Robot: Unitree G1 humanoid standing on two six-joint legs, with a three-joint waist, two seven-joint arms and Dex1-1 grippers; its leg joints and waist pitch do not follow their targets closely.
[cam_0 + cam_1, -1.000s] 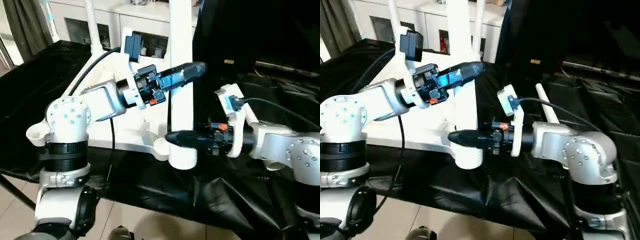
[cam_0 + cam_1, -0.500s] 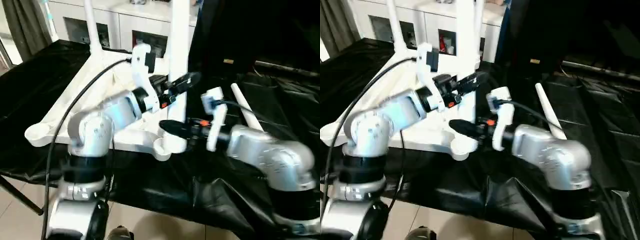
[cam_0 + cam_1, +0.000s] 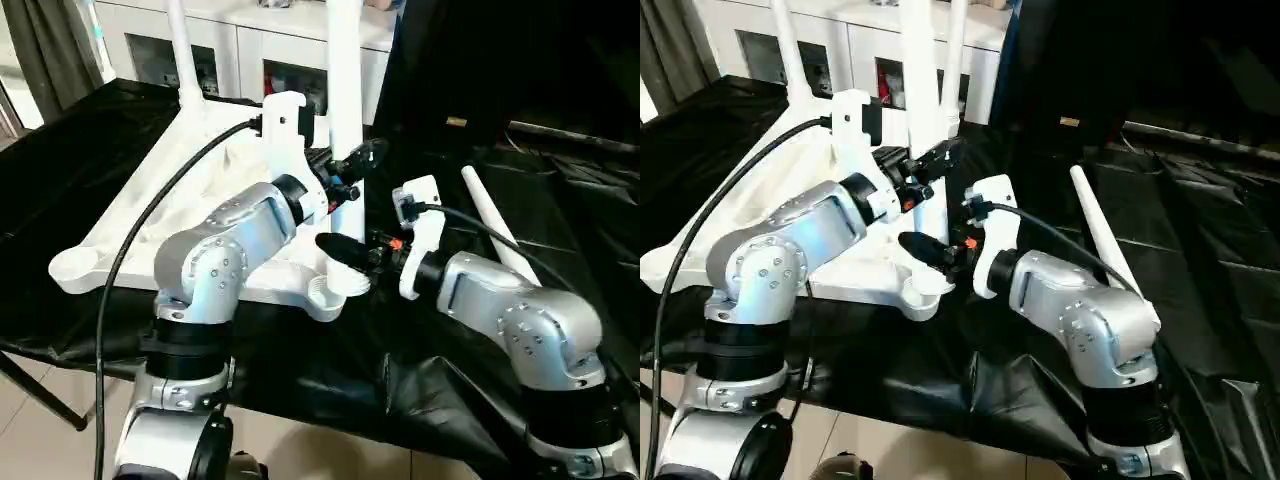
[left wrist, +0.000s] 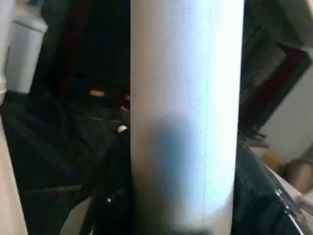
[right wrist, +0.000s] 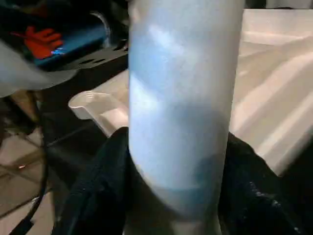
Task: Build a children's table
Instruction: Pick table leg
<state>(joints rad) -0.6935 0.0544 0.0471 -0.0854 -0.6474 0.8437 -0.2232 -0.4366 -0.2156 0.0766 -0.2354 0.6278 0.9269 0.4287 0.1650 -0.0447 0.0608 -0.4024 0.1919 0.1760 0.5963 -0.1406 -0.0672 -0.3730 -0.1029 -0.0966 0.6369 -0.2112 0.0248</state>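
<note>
Left pincer [image 3: 362,157] and right pincer [image 3: 335,247] clamping upright white leg [image 3: 343,70], ribbed tabletop [image 3: 215,175] inverted

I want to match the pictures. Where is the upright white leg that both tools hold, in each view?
Left eye view: upright leg, upper centre.
Right eye view: the leg, upper centre-left.
Left wrist view: wide column through the middle.
Right wrist view: column in the middle.
Shared landmark: the tabletop beside it.
</note>
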